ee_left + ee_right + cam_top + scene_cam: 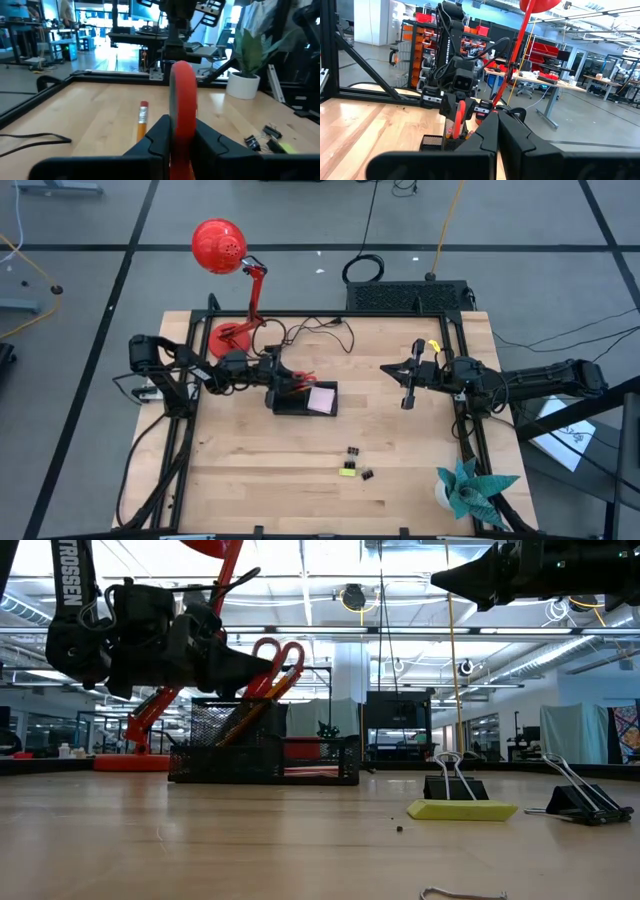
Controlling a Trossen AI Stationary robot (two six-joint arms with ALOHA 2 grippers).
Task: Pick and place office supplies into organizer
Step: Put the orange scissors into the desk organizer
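One black organizer (300, 402) sits on one wooden table (250, 470). One pair of red-handled scissors (277, 658) stands in its taller compartment, and one pink sticky-note pad (322, 399) lies in its low section. At least one orange pencil (142, 120) stands with the scissors; how many more pencils or pens are in that compartment cannot be told. Two black binder clips (353, 451) lie loose on the near part of the table, with one small yellow-green piece (347, 470) against one of them. One red desk lamp (222, 250) stands at the far left, and one teal paper plant (468, 489) at the near right. Two dark robot arms reach over the table.
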